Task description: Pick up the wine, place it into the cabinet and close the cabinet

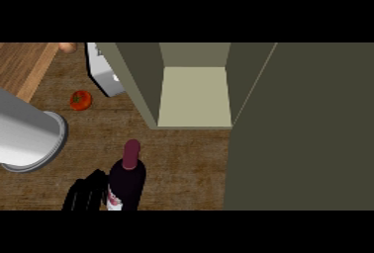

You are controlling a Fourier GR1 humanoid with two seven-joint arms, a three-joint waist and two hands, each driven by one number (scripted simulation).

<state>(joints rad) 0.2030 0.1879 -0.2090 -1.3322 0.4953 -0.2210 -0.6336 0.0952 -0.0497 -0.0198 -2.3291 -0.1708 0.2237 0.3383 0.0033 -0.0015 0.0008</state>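
The wine bottle (pixel 127 179) is dark with a maroon cap and a pale label, and it stands upright at the lower left, its base cut off by the view's edge. My left hand (pixel 85 191) is pressed against the bottle's left side with its fingers curled onto it. A grey-white cylinder (pixel 25 136) fills the left edge. The olive cabinet (pixel 146 89) is open just beyond the bottle, showing a pale bare shelf (pixel 194 96). Its door (pixel 300 123) is swung out and covers the right side. My right hand does not show.
A red tomato (pixel 80 100) lies on the wooden counter (pixel 182 163) left of the cabinet. A grey-white object (pixel 106 74) leans against the cabinet's left wall. A light wooden board (pixel 25 64) sits at the far left corner.
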